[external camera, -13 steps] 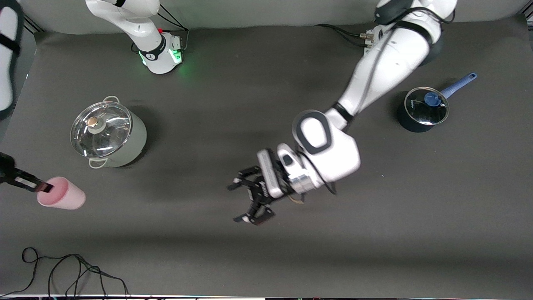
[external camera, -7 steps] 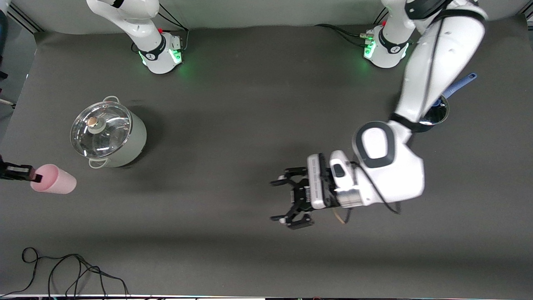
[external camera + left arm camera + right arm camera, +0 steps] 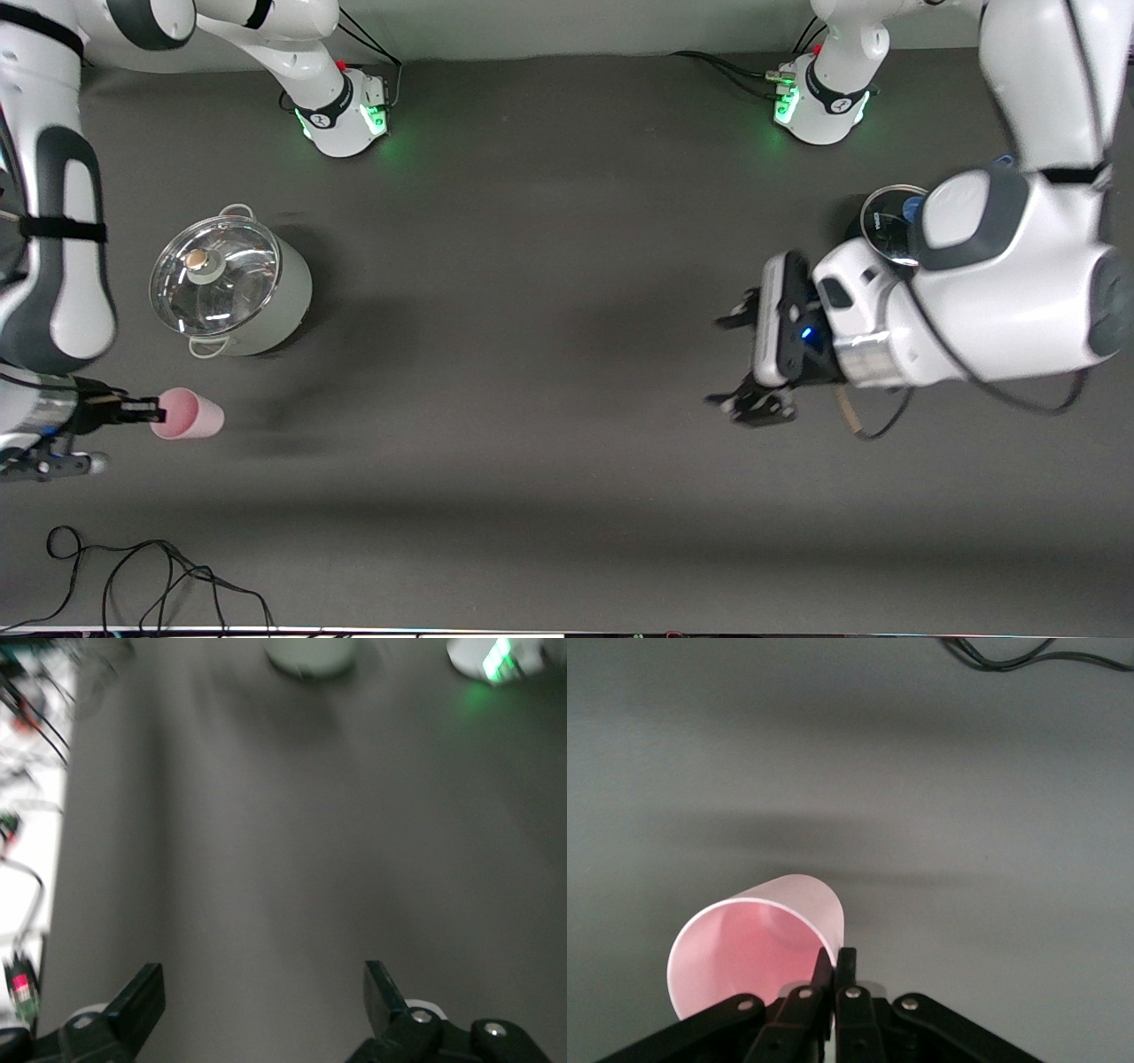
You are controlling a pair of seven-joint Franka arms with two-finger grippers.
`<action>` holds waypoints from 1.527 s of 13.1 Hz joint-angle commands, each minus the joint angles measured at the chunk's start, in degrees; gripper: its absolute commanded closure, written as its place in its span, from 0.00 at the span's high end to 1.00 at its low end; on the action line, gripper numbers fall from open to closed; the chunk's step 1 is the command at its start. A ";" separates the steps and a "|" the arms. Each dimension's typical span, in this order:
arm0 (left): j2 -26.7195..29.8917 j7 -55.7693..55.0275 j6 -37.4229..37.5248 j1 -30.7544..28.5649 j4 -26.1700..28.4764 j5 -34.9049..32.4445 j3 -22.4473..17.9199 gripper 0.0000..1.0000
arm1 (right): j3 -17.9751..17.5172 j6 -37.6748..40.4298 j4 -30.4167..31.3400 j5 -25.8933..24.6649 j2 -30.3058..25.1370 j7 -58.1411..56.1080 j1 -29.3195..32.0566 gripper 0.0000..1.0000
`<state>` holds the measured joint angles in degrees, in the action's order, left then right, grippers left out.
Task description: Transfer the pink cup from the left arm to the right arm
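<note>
Pink cup (image 3: 188,414) pinched at rim by right gripper (image 3: 152,410) near steel pot (image 3: 232,281) — likely light, thin-walled, slippery; left gripper (image 3: 749,363) spread wide, empty, by saucepan (image 3: 889,229).

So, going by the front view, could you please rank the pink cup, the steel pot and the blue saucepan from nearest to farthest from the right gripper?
1. pink cup: pinched at its rim by the right gripper.
2. steel pot: at the right arm's end of the table.
3. blue saucepan: at the left arm's end, partly hidden by the left arm.
</note>
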<state>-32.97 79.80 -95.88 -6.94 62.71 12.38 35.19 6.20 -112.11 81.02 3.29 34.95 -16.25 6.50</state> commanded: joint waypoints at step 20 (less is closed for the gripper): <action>6.34 -26.91 20.02 2.81 -4.79 -34.70 -3.46 1.00 | -0.23 -12.61 3.70 0.05 7.07 -3.79 0.53 1.00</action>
<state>-27.17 62.79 -78.26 -4.30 57.93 -21.40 31.72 6.17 -124.96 86.07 3.34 41.79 -19.05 6.77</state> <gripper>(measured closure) 0.000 0.392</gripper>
